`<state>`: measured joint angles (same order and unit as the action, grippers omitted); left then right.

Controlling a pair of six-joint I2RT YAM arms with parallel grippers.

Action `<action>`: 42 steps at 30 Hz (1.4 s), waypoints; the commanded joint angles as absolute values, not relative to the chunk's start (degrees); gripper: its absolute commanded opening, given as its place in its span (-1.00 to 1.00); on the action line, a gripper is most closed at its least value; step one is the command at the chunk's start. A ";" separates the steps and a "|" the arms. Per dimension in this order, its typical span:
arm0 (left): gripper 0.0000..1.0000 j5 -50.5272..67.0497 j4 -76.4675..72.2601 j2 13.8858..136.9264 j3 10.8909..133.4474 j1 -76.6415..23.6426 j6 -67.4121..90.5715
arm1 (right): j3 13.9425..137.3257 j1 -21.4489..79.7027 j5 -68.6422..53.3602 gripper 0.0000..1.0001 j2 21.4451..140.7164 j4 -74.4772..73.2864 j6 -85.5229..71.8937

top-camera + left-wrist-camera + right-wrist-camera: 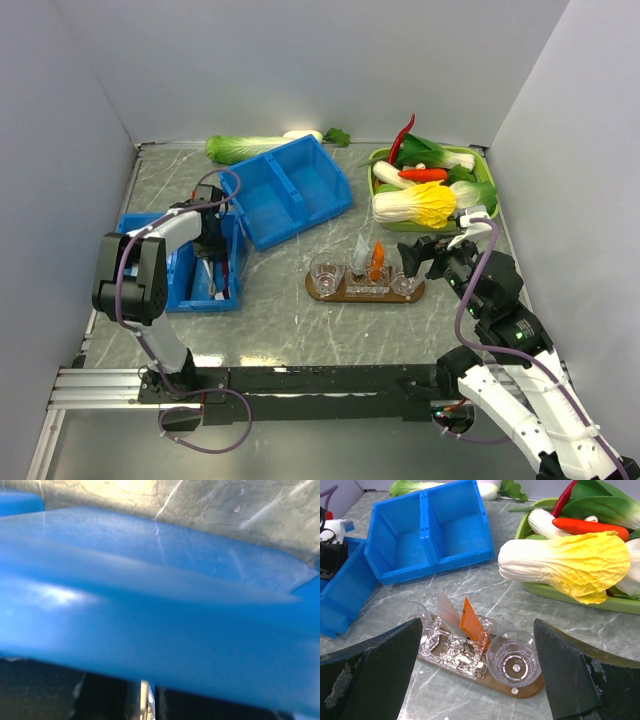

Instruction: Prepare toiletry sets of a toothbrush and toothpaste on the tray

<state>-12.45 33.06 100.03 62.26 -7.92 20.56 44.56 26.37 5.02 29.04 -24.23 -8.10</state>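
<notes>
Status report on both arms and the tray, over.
Left gripper down in blue bin, jaws unseen. Right gripper open, facing tray. End cup empty. No obstruction seen.

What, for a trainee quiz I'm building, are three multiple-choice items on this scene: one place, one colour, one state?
1. Where is the left gripper? A in the left blue bin; B in the green vegetable tray; C above the cups.
2. Colour of the packet beside the white packet on the tray? A green; B orange; C purple.
3. The right gripper is: A open; B shut on a cup; C shut, empty.
1A, it sits inside that bin. 2B, orange shows clearly. 3A, its fingers stand wide apart.
</notes>
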 commanded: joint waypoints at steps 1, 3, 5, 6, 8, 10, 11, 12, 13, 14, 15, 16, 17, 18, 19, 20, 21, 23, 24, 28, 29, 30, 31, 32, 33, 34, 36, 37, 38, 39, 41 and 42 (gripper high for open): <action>-0.98 -10.90 31.29 97.04 61.61 -8.09 19.95 | 43.95 26.10 6.15 0.99 28.83 -22.94 -8.88; -0.98 -10.99 31.11 96.24 61.35 -8.52 19.69 | 43.95 26.02 6.42 0.99 29.18 -23.03 -8.88; -0.98 -11.77 30.85 94.84 61.17 -8.96 19.42 | 44.03 26.19 6.68 0.99 29.44 -23.12 -8.79; -0.98 -12.04 30.85 94.31 60.91 -9.14 19.25 | 44.03 26.19 6.77 0.99 29.44 -23.12 -8.79; -0.98 -13.09 30.24 92.29 60.73 -9.58 18.99 | 44.03 26.10 7.12 0.99 29.62 -23.03 -8.79; -0.98 -14.14 29.54 89.75 60.21 -9.84 18.90 | 43.95 26.02 7.29 0.99 29.71 -22.85 -8.79; -0.98 -15.11 29.27 88.87 60.03 -10.02 18.81 | 43.95 26.10 7.38 0.99 29.79 -22.94 -8.70; -0.98 -15.38 28.92 87.90 59.59 -10.19 18.72 | 44.03 26.10 7.56 0.99 29.88 -23.03 -8.79; -0.98 -15.38 28.57 85.80 59.24 -10.11 18.63 | 44.03 26.19 7.65 0.99 30.14 -23.11 -8.79; -0.98 -15.38 27.61 84.82 59.06 -10.11 18.55 | 44.03 26.10 7.65 0.99 30.15 -23.12 -8.70; -0.98 -15.38 27.16 82.90 58.37 -10.19 18.28 | 44.03 26.19 7.65 0.99 30.23 -23.03 -8.70; -0.98 -15.55 26.90 82.01 58.10 -10.20 18.28 | 44.03 26.10 7.65 0.99 30.41 -23.11 -8.61; -0.98 -15.64 26.37 81.22 57.57 -10.28 18.28 | 44.21 26.10 7.73 0.99 30.67 -23.12 -8.61; -0.98 -15.91 26.19 79.73 57.39 -10.20 18.19 | 44.30 26.10 7.82 0.99 30.67 -23.20 -8.61; -0.98 -16.00 26.02 79.02 57.22 -10.20 18.11 | 44.30 26.19 7.82 0.99 30.76 -23.29 -8.61; -0.98 -16.00 25.75 78.32 56.78 -10.20 18.19 | 44.30 26.19 7.91 0.99 30.85 -23.29 -8.61; -0.98 -16.17 25.66 77.18 56.69 -10.20 18.19 | 44.21 26.10 8.00 0.99 30.85 -23.20 -8.61; -0.98 -16.96 25.58 76.03 56.34 -10.20 18.63 | 44.12 26.10 8.00 0.99 31.11 -23.03 -8.61; -0.98 -18.01 25.40 74.72 56.08 -10.20 19.07 | 44.30 26.10 8.17 0.99 31.37 -23.38 -8.53; -0.98 -17.93 23.91 70.50 54.67 -10.20 19.77 | 45.87 26.19 8.70 0.99 31.90 -24.61 -8.70; -0.98 -17.93 23.56 68.75 54.23 -10.20 20.12 | 46.14 26.19 8.61 0.99 31.73 -24.96 -8.79; -0.98 -17.84 23.03 67.95 53.88 -10.20 20.30 | 46.40 26.10 8.79 0.99 31.73 -25.48 -8.88; -0.98 -17.58 22.77 67.16 53.70 -10.20 20.48 | 46.93 26.19 8.79 0.99 31.55 -25.92 -8.96; -0.98 -17.40 22.59 65.58 53.35 -10.20 20.91 | 47.28 26.19 8.79 0.99 31.55 -26.28 -9.14; -0.98 -17.14 21.89 64.78 53.18 -10.20 21.27 | 47.55 26.10 8.70 0.99 31.55 -26.63 -9.40; -0.98 -16.27 21.54 63.99 52.65 -10.20 21.53 | 48.33 26.19 8.61 0.99 31.47 -27.41 -9.49; -0.98 -15.47 20.57 61.53 52.12 -10.20 22.32 | 49.56 26.19 8.18 0.97 30.94 -27.95 -9.75; -0.98 -14.69 19.96 60.74 51.77 -10.20 22.59 | 49.83 26.19 7.56 0.96 30.68 -28.04 -9.84; -0.98 -14.33 19.43 59.25 51.59 -10.20 23.37 | 50.18 26.19 6.95 0.96 30.33 -28.04 -10.02; -0.98 -13.80 18.99 58.54 51.42 -10.20 23.90 | 50.88 26.19 6.25 0.95 30.15 -27.95 -10.37; -0.98 -10.13 17.85 56.70 51.24 -10.20 26.61 | 51.76 26.28 2.91 0.90 30.32 -28.39 -10.55; -0.98 -8.02 17.49 56.08 51.24 -10.20 28.11 | 52.64 26.19 1.42 0.88 31.19 -28.56 -10.98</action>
<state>-14.44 22.52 59.59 51.68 -10.02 22.76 48.25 26.37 6.39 31.05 -28.47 -9.54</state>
